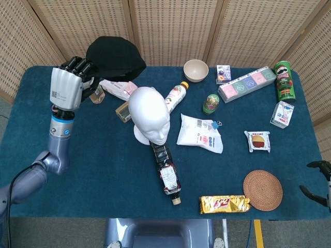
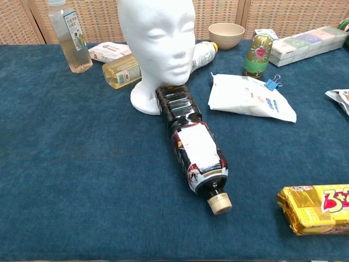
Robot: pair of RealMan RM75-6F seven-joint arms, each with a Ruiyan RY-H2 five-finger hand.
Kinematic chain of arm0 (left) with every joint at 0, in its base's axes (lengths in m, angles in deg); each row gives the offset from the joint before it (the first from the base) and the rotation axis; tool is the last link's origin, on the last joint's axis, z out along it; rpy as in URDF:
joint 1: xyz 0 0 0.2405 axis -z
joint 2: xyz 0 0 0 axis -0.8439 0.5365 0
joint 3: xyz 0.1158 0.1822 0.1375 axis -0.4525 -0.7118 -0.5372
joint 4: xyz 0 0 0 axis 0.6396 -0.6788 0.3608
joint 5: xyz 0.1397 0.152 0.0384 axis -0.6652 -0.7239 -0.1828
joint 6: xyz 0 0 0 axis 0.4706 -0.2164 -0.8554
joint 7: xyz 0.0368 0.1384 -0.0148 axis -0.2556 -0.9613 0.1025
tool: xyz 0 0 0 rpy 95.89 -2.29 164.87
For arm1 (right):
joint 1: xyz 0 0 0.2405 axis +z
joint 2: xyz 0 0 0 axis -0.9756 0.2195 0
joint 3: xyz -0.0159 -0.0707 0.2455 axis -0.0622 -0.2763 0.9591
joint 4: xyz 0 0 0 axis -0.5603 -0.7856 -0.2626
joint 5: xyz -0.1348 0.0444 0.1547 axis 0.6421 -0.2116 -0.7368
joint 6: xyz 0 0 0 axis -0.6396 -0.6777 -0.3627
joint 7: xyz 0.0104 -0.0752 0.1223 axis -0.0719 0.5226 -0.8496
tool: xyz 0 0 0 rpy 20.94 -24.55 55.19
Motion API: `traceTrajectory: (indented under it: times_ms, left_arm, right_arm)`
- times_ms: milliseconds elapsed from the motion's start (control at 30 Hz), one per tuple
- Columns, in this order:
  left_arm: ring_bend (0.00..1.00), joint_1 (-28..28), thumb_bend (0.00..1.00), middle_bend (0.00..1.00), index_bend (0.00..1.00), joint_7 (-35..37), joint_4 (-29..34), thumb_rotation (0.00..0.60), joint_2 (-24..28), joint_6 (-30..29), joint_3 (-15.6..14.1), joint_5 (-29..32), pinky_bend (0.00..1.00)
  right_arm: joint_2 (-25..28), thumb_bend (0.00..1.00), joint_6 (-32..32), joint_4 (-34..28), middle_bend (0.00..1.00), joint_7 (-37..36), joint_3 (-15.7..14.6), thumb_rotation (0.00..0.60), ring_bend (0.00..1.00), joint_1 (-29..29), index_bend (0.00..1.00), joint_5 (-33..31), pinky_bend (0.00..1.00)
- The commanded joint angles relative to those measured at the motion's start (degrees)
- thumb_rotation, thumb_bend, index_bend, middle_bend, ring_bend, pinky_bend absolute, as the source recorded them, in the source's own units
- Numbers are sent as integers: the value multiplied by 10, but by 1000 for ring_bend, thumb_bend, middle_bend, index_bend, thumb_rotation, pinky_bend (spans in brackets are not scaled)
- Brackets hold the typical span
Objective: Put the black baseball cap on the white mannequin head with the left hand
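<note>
My left hand (image 1: 69, 85) is raised high at the table's back left and grips the black baseball cap (image 1: 115, 58) by its left edge. The cap hangs in the air up and to the left of the white mannequin head (image 1: 149, 114), apart from it. The mannequin head (image 2: 158, 43) stands upright on its base, face toward me, bare on top. Neither the cap nor the left hand shows in the chest view. My right hand (image 1: 318, 182) is at the frame's far right edge off the table's front corner, fingers apart, holding nothing.
A dark bottle (image 1: 166, 169) lies in front of the mannequin's base. Beside the head lie a pink packet (image 1: 119, 88), a yellow-liquid bottle (image 2: 122, 72) and an orange-capped bottle (image 1: 175, 96). A clear bottle (image 2: 70, 36) stands back left. A bowl (image 1: 196, 70), white pouch (image 1: 200, 133) and snacks are to the right.
</note>
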State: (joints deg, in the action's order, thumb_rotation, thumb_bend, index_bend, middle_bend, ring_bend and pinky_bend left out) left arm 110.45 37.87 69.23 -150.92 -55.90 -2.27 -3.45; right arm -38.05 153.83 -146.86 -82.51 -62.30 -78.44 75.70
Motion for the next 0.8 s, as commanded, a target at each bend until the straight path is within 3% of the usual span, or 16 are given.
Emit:
traceTrajectory:
  times_ms: [33, 200, 367, 633, 800]
  left_arm:
    - [468, 31, 417, 547, 802, -10, -16, 600, -11, 18, 12, 5, 763]
    - [468, 100, 415, 547, 801, -25, -45, 600, -45, 49, 16, 0, 760]
    - [468, 131, 412, 547, 802, -25, -71, 600, -79, 51, 7, -5, 754]
    - [468, 122, 411, 547, 803, -33, -79, 600, -91, 37, -44, -32, 754]
    - [468, 109, 411, 547, 809, -36, -61, 600, -80, 16, -59, -42, 754]
  right_arm:
    - [0, 152, -2, 0, 407, 0, 0, 600, 438, 1, 384, -1, 455]
    - [0, 153, -2, -2, 407, 1, 0, 600, 438, -1, 385, -4, 455]
    - [1, 153, -3, -3, 407, -1, 0, 600, 438, -2, 384, -8, 455]
    - [2, 153, 1, 3, 407, -12, -2, 600, 438, -7, 385, -11, 456]
    - [1, 153, 2, 6, 407, -16, -1, 600, 438, -8, 384, -8, 456]
